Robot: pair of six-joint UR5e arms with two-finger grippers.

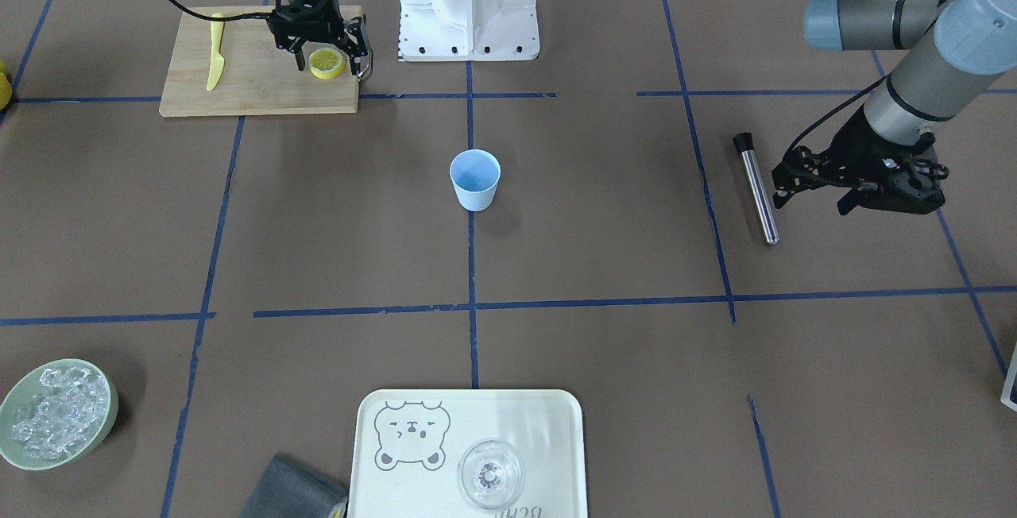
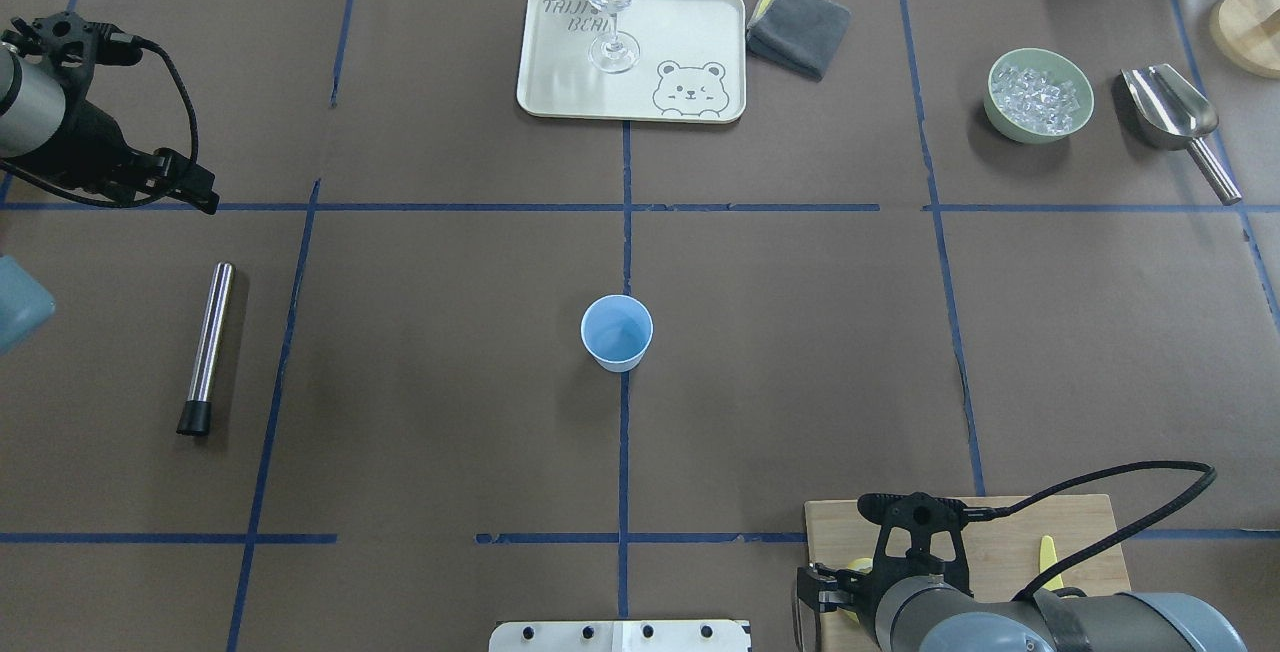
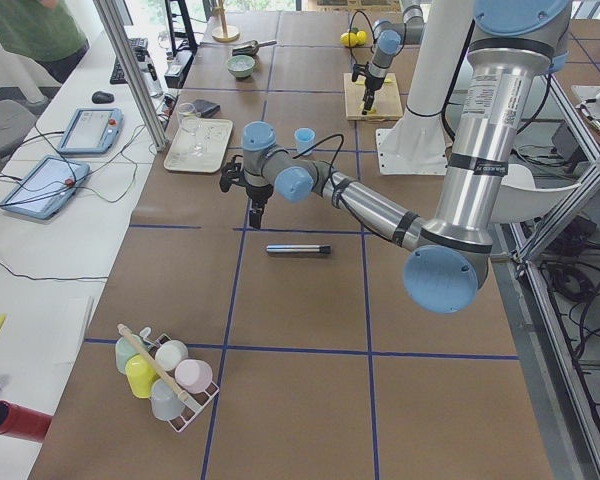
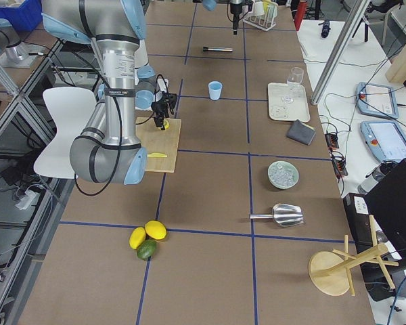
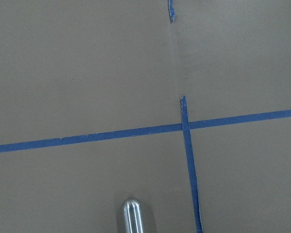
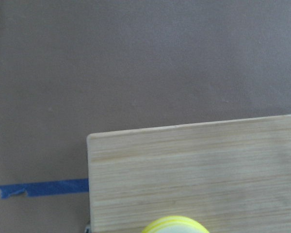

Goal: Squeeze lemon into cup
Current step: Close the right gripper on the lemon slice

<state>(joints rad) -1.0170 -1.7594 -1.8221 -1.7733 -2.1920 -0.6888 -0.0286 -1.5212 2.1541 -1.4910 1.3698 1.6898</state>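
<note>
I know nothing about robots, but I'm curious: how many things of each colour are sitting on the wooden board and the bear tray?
Yellow: 2, the lemon and the knife, both on the board.
Clear: 1, the glass, standing on the tray.
Total: 3.

Table (image 1: 604,208): brown covering, blue tape grid (image 1: 471,303). White side bench (image 3: 40,260) alongside, bearing two tablets (image 3: 90,128). White robot body. Aluminium frame post (image 3: 130,70).
</note>
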